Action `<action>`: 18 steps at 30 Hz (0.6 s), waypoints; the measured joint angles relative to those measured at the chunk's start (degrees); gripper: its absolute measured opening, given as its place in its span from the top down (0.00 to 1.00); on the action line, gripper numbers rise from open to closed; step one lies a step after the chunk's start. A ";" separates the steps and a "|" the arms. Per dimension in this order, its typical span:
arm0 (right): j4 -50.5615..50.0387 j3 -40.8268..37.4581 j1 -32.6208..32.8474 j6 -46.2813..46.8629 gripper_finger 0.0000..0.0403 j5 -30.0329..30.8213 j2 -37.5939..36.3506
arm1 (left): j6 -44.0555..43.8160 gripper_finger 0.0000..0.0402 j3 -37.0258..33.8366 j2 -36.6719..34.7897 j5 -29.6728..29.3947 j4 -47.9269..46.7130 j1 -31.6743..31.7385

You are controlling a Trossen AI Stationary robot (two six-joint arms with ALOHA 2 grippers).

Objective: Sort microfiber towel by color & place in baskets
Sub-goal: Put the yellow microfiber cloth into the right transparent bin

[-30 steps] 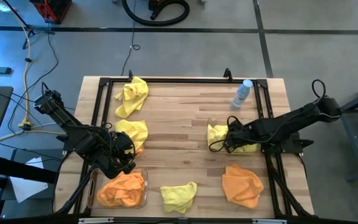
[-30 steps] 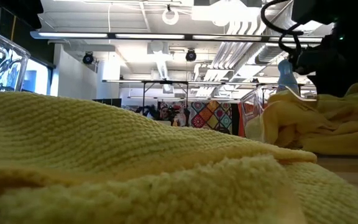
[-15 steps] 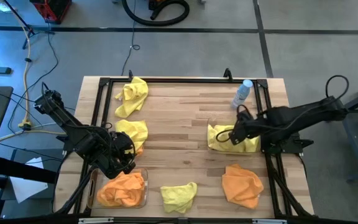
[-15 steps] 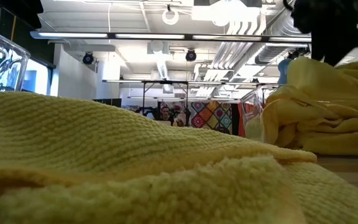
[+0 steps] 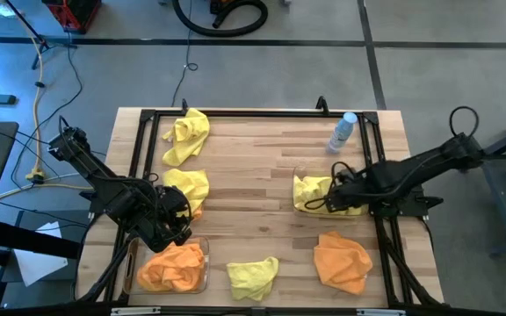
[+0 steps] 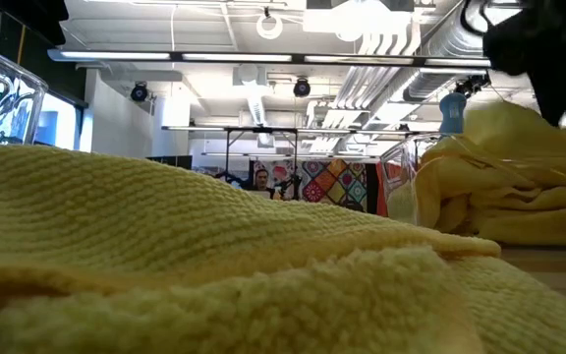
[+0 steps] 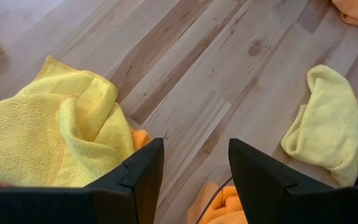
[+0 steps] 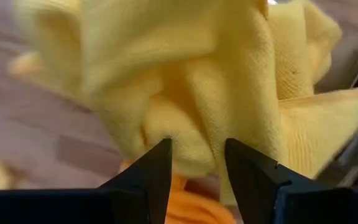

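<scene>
In the high view my right gripper [image 5: 330,191] is open just above the yellow towels [image 5: 316,191] heaped in the clear right basket [image 5: 299,175]. In the right wrist view they [image 8: 185,81] fill the picture beyond my open gripper [image 8: 197,149]. My left gripper [image 5: 178,224] is open over bare wood [image 7: 194,149], beside the left basket [image 5: 130,263] with orange towels [image 5: 172,266]. Loose on the table lie a yellow towel [image 5: 185,136] at the far left, another [image 5: 188,186] with orange showing under it [image 7: 138,138], a third [image 5: 253,276] at the near edge, and an orange towel [image 5: 341,262].
A clear bottle with a blue cap [image 5: 342,132] stands beyond the right basket. A black frame [image 5: 235,113] runs around the tabletop. Bare wood [image 5: 253,175] lies between the two arms. In the low view a yellow towel [image 6: 165,265] blocks the foreground.
My right gripper has risen off the yellow pile in the right basket and drawn back a little toward the table's right edge. The pile's top now stands up in a peak where the gripper was. My left arm has kept still.
</scene>
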 joint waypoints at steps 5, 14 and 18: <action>9.53 -7.53 -1.34 0.31 0.64 -0.29 2.72 | 0.00 0.58 0.00 -0.02 0.11 0.00 0.02; 19.39 -12.92 -1.97 0.19 0.64 -1.05 4.62 | 0.00 0.58 0.00 0.00 0.13 -0.02 0.01; 15.07 -9.64 -1.91 -0.92 0.64 -2.12 3.59 | 0.00 0.58 0.00 -0.02 0.13 -0.02 0.00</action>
